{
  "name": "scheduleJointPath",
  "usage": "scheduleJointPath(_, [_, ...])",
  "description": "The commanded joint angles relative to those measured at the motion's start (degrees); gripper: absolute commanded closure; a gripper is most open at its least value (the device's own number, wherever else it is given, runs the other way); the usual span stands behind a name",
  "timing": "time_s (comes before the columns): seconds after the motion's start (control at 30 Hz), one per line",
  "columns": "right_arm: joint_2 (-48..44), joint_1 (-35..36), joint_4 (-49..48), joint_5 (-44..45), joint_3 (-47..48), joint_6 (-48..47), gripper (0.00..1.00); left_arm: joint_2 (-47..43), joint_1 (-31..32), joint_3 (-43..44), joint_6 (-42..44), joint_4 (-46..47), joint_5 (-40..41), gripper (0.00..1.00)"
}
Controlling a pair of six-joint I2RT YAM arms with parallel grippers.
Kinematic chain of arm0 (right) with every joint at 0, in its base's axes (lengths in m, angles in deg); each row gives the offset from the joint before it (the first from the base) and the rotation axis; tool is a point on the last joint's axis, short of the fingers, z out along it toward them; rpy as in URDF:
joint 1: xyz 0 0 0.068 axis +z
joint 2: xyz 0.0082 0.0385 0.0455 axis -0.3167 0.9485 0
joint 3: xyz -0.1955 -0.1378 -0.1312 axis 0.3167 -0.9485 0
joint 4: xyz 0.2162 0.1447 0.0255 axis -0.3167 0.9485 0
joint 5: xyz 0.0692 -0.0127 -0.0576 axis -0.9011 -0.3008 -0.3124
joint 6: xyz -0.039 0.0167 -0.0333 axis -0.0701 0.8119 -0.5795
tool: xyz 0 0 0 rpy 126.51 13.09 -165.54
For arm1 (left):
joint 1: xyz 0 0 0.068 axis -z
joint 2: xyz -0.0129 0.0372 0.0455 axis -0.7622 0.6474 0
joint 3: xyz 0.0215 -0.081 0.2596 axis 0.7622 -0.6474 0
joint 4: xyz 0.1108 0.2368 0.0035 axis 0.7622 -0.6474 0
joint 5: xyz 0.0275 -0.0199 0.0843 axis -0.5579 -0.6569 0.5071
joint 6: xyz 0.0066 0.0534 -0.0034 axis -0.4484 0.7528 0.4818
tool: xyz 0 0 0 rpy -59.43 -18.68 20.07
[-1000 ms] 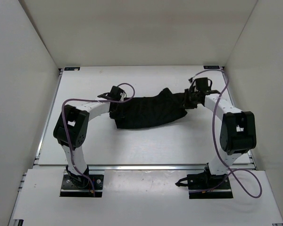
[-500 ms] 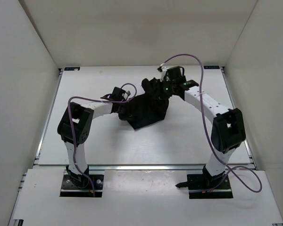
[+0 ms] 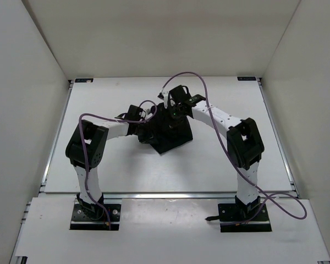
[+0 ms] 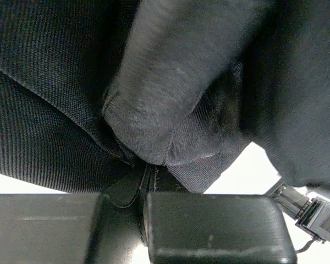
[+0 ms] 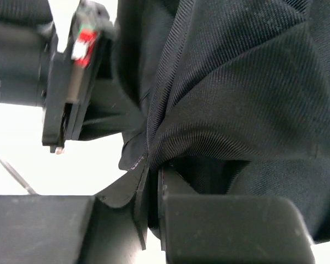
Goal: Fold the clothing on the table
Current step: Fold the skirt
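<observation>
At the left of your overhead view, the white-and-black left arm reaches toward centre frame. The left arm's jaws are pinched narrow on a fold of the black ribbed soft fabric garment, which sits bunched mid-frame on the large flat white matte counter. From the right, the white-and-black right arm bends in to the garment's upper part. The right arm's jaws clamp narrow on a fabric edge.
</observation>
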State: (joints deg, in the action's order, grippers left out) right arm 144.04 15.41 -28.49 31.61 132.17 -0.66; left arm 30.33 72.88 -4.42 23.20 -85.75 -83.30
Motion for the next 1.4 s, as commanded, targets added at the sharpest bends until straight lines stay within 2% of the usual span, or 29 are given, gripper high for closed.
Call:
scheduleJointPath(0.0, [0.02,1.29,3.75,-2.66,1.39,-3.19,1.00,-1.69,-0.81,-1.79,1.52,-2.48,1.45,1.00])
scheduleJointPath(0.23, [-2.79,2.00,1.92,-7.31,-3.17,-1.44,0.98,-1.34,-1.77,-0.65,1.70,-2.74,1.71,1.00])
scheduleJointPath(0.3, [-3.23,2.25,0.86,-8.55,-3.97,-0.73,0.81,-1.69,-1.78,-0.47,2.14,-3.00,1.71,1.00])
scheduleJointPath(0.37, [-4.02,2.25,0.16,-8.91,-4.41,0.32,0.48,-2.48,-2.91,-0.65,1.70,-2.92,0.92,0.95])
scheduleJointPath(0.4, [-4.54,1.91,0.15,-9.61,-4.50,0.41,0.40,-3.27,-2.83,-1.26,1.87,-3.00,1.01,0.91])
scheduleJointPath(0.43, [-5.59,1.30,-0.19,-9.79,-4.67,1.02,0.38,-4.49,-3.62,-1.09,1.62,-2.92,0.92,0.89])
scheduleJointPath(0.5, [-7.88,0.33,-1.42,-11.28,-5.20,1.99,0.29,-6.17,-4.50,-1.88,2.05,-3.00,0.57,0.71])
scheduleJointPath(0.53, [-9.54,-0.37,-1.69,-11.54,-5.03,2.95,0.29,-7.39,-5.02,-1.79,1.97,-3.18,0.05,0.66])
scheduleJointPath(0.57, [-11.30,-0.73,-2.65,-11.55,-5.03,3.83,0.28,-8.71,-5.46,-1.70,2.23,-3.70,0.04,0.56])
scheduleJointPath(0.63, [-14.29,-2.04,-4.49,-11.55,-5.55,4.72,0.28,-11.17,-6.17,-1.70,2.84,-4.76,0.30,0.47])
scheduleJointPath(0.7, [-17.97,-3.36,-6.86,-11.63,-6.60,6.90,0.30,-15.20,-7.40,-2.58,3.02,-5.37,1.17,0.32])
scheduleJointPath(0.83, [-22.47,-7.40,-13.63,-8.40,-13.28,8.94,0.39,-22.85,-9.86,-5.39,2.58,-5.02,3.81,0.29])
scheduleJointPath(0.87, [-22.30,-7.76,-13.47,-7.60,-13.81,8.42,0.42,-23.92,-10.04,-5.74,2.49,-5.11,4.52,0.29])
scheduleJointPath(0.93, [-21.08,-8.29,-11.90,-3.83,-14.08,7.28,0.59,-26.21,-10.66,-6.71,2.49,-3.89,6.19,0.30])
scheduleJointPath(1.0, [-17.40,-8.64,-10.23,1.18,-13.21,5.69,0.71,-27.79,-10.48,-6.89,1.79,-2.40,6.11,0.33])
scheduleJointPath(1.1, [-10.81,-8.99,-7.76,1.20,-8.30,4.73,0.80,-28.59,-8.73,-6.89,1.35,-1.77,7.16,0.37])
scheduleJointPath(1.13, [-8.70,-8.73,-7.58,1.11,-6.02,4.03,0.82,-28.59,-8.72,-6.71,1.18,-1.60,7.25,0.40])
scheduleJointPath(1.27, [-2.11,-4.78,-6.79,4.27,1.54,1.12,0.79,-29.55,-8.98,-9.34,0.47,-0.98,6.29,0.52])
scheduleJointPath(1.37, [2.91,-2.76,-4.69,3.40,6.91,1.03,0.81,-30.78,-10.12,-11.10,0.82,-2.29,6.63,0.52])
